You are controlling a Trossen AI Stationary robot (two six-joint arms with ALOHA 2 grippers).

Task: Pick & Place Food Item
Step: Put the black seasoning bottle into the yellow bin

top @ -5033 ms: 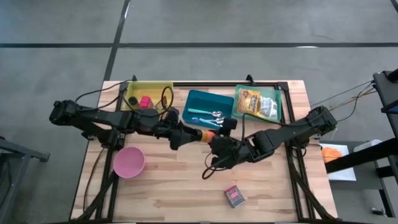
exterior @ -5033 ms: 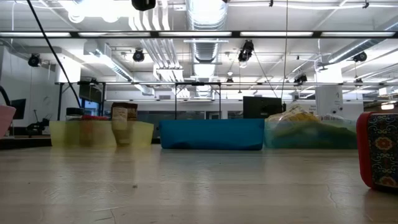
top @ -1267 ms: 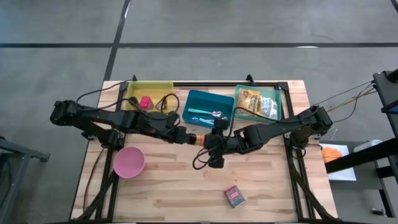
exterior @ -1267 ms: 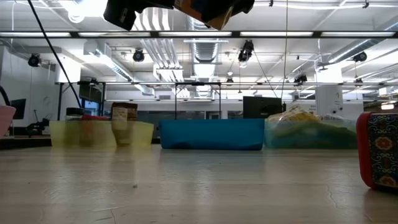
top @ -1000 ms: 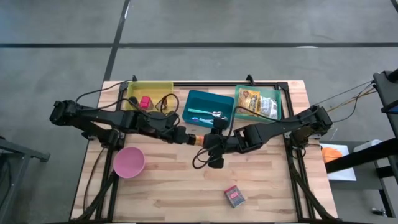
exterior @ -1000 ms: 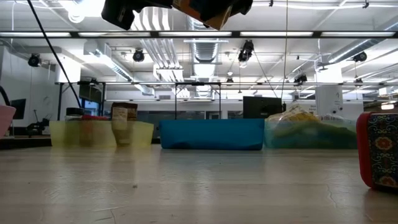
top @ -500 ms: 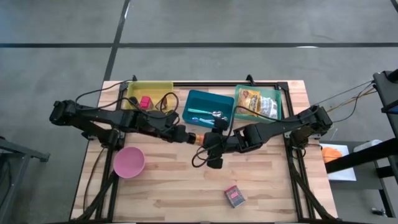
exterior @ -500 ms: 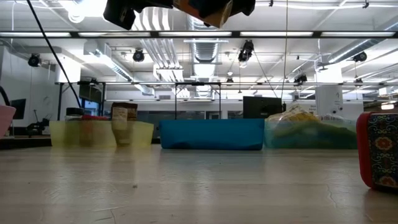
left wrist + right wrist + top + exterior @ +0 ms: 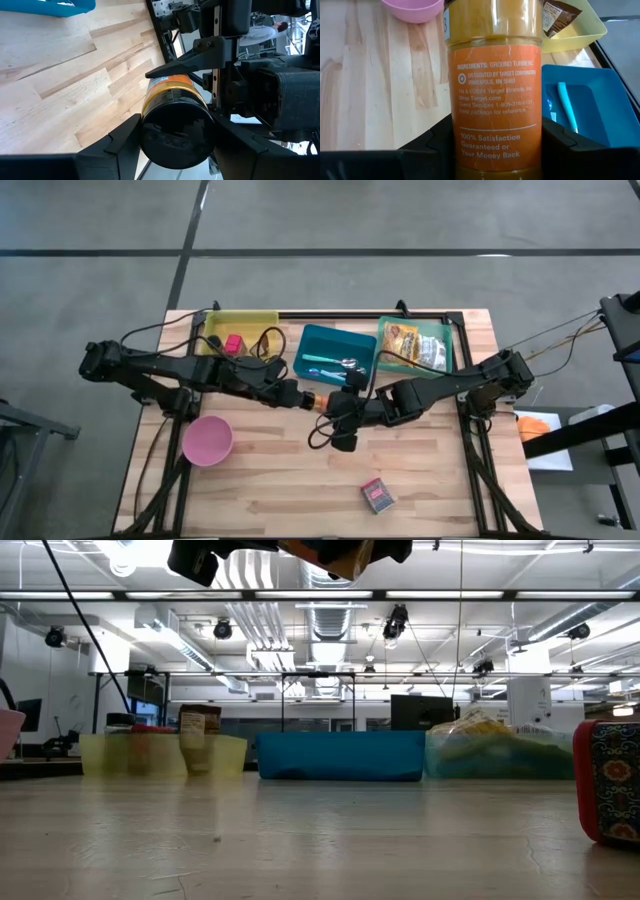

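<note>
Orange turmeric jar [image 9: 312, 403] has hardly moved since a second ago; we see it still held above mid-desk [image 9: 270, 480], at six o'clock of the blue tray [image 9: 335, 350]. Left claw [image 9: 305, 401] clamps its black-lidded end, right claw [image 9: 326, 406] the other; both arms reach inward, nearly level.

Three bins – yellow bin [image 9: 240, 332], blue bin [image 9: 335, 350], green bin [image 9: 415, 346]. One turmeric jar [image 9: 493, 85], one pink bowl [image 9: 207, 440], one patterned box [image 9: 376, 496] – two grippers, left gripper [image 9: 303, 400], right gripper [image 9: 330, 406].
</note>
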